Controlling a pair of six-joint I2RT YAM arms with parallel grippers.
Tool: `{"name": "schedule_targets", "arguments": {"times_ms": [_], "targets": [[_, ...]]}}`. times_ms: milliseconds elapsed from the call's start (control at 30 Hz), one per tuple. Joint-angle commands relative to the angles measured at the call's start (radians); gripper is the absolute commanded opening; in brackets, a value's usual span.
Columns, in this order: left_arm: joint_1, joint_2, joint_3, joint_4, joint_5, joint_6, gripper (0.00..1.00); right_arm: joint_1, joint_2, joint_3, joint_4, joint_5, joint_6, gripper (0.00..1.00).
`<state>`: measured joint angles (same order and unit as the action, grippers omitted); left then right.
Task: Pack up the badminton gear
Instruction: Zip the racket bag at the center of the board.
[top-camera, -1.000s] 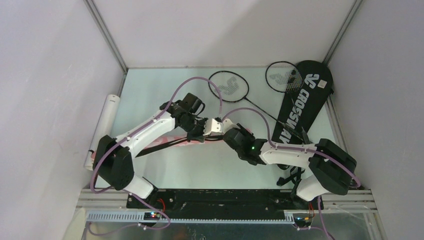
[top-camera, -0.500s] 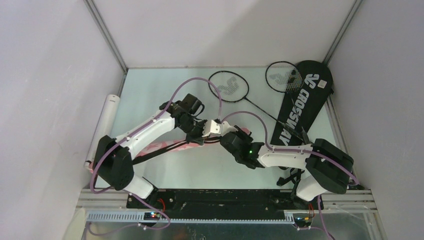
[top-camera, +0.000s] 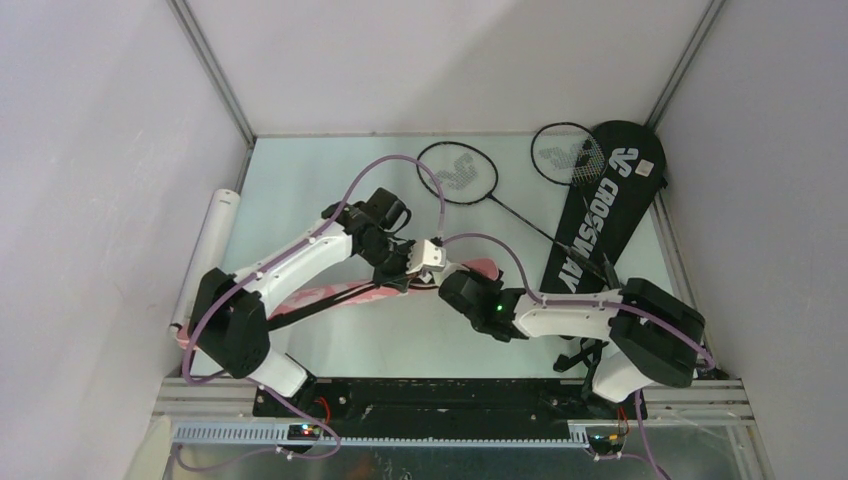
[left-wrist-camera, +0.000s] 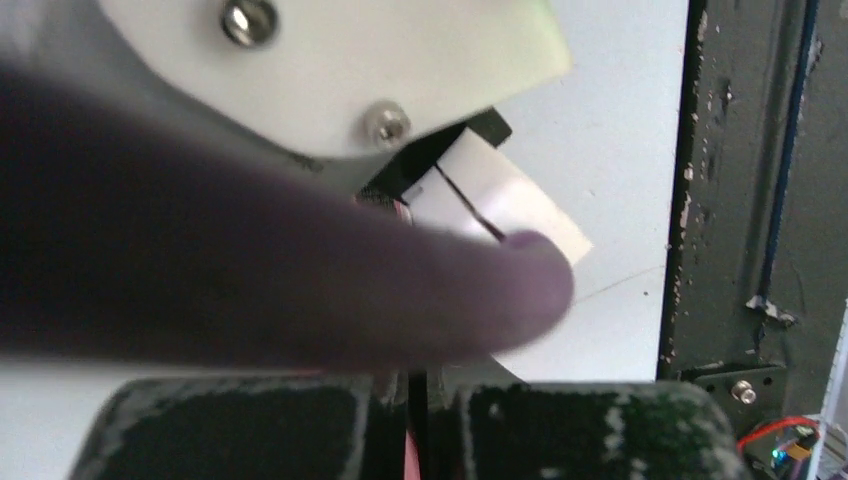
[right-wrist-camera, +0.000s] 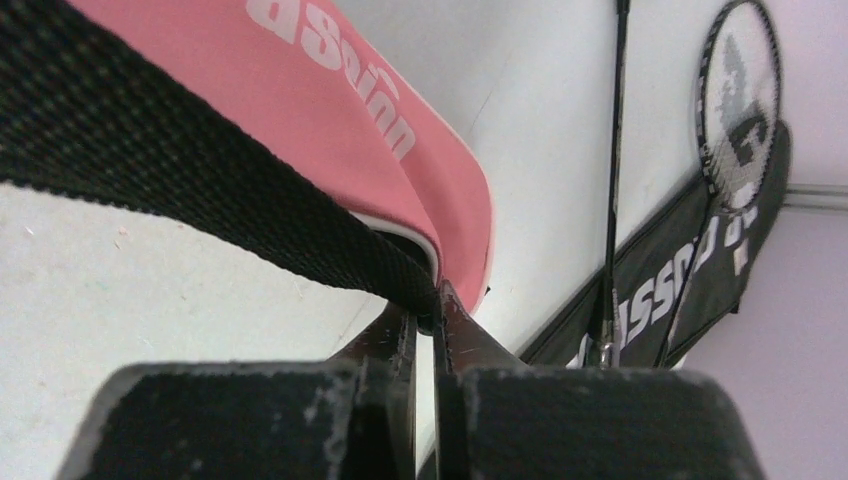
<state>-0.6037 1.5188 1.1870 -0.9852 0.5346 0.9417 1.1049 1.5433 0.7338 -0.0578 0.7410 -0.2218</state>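
Note:
The pink bag (top-camera: 478, 270) lies slanted across the middle of the table, its black strap (right-wrist-camera: 200, 180) running along it. My right gripper (top-camera: 428, 262) (right-wrist-camera: 432, 310) is shut on that strap near the bag's rounded end (right-wrist-camera: 350, 120). My left gripper (top-camera: 400, 272) (left-wrist-camera: 415, 410) meets it from the left, shut on a thin black-and-pink edge of the bag; a blurred purple cable (left-wrist-camera: 250, 280) hides most of that view. Two black rackets (top-camera: 458, 172) (top-camera: 567, 153) lie at the back, one on the black CROSSWAY bag (top-camera: 605, 210). The white tube (top-camera: 205, 255) lies along the left wall.
The two wrists are nearly touching above the bag. White walls close in the table on the left, back and right. A dark rail (top-camera: 450, 395) with the arm bases runs along the near edge. The black bag's strap (top-camera: 585, 350) trails beside the right base.
My right gripper has closed on the black strap and turned a little. The pink bag's end now shows to the right of the wrists. The left gripper stayed shut.

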Motion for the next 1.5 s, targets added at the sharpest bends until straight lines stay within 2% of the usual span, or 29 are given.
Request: {"name": "schedule_targets", "arguments": {"times_ms": [0, 100, 133, 167, 200, 267, 300, 367, 433, 500, 567, 600, 700, 833, 967, 1067, 1133, 1267, 1467], "targets": [[0.001, -0.010, 0.004, 0.092, -0.027, -0.049, 0.00, -0.085, -0.107, 0.025, -0.081, -0.138, 0.105, 0.00], [0.003, -0.020, 0.003, 0.086, 0.001, -0.051, 0.00, -0.108, -0.151, 0.017, -0.113, -0.141, 0.175, 0.00], [0.003, -0.024, 0.000, 0.090, 0.005, -0.051, 0.00, -0.107, -0.162, 0.017, -0.117, -0.134, 0.222, 0.05], [0.005, -0.032, -0.012, 0.098, 0.012, -0.066, 0.00, -0.102, -0.191, 0.015, -0.127, -0.115, 0.247, 0.17], [0.004, -0.037, -0.023, 0.127, 0.014, -0.076, 0.00, -0.099, -0.209, 0.012, -0.135, -0.109, 0.298, 0.21], [0.003, -0.045, -0.051, 0.173, -0.001, -0.110, 0.00, -0.095, -0.270, 0.000, -0.150, -0.128, 0.365, 0.38], [0.003, -0.043, -0.058, 0.180, -0.002, -0.126, 0.00, -0.091, -0.318, -0.013, -0.153, -0.149, 0.381, 0.52], [0.002, -0.040, -0.063, 0.179, 0.008, -0.130, 0.00, -0.078, -0.395, -0.046, -0.142, -0.163, 0.422, 0.65], [0.002, -0.044, -0.068, 0.176, 0.019, -0.129, 0.00, -0.082, -0.481, -0.084, -0.128, -0.174, 0.494, 0.76], [0.002, -0.047, -0.073, 0.191, 0.016, -0.142, 0.00, -0.111, -0.575, -0.138, -0.103, -0.218, 0.592, 0.82], [0.002, -0.045, -0.076, 0.206, 0.016, -0.152, 0.00, -0.153, -0.680, -0.221, -0.031, -0.310, 0.703, 0.87], [0.002, -0.042, -0.075, 0.205, 0.024, -0.154, 0.00, -0.188, -0.716, -0.299, 0.065, -0.352, 0.777, 0.89], [0.002, -0.038, -0.065, 0.191, 0.043, -0.153, 0.00, -0.263, -0.833, -0.447, 0.258, -0.561, 0.926, 0.90], [0.002, -0.029, -0.062, 0.184, 0.053, -0.148, 0.00, -0.329, -0.824, -0.533, 0.402, -0.650, 0.993, 0.91], [0.002, -0.010, -0.044, 0.166, 0.076, -0.153, 0.00, -0.375, -0.661, -0.553, 0.578, -0.722, 1.084, 0.90], [0.002, -0.007, -0.037, 0.157, 0.086, -0.145, 0.00, -0.429, -0.489, -0.588, 0.829, -0.803, 1.147, 0.84], [0.002, -0.012, -0.042, 0.160, 0.086, -0.143, 0.00, -0.443, -0.393, -0.586, 0.938, -0.840, 1.174, 0.80], [0.003, -0.023, -0.061, 0.179, 0.083, -0.148, 0.00, -0.448, -0.261, -0.581, 1.058, -0.871, 1.221, 0.75], [0.002, -0.033, -0.073, 0.178, 0.090, -0.135, 0.00, -0.451, -0.158, -0.598, 1.198, -0.829, 1.242, 0.74]]}}
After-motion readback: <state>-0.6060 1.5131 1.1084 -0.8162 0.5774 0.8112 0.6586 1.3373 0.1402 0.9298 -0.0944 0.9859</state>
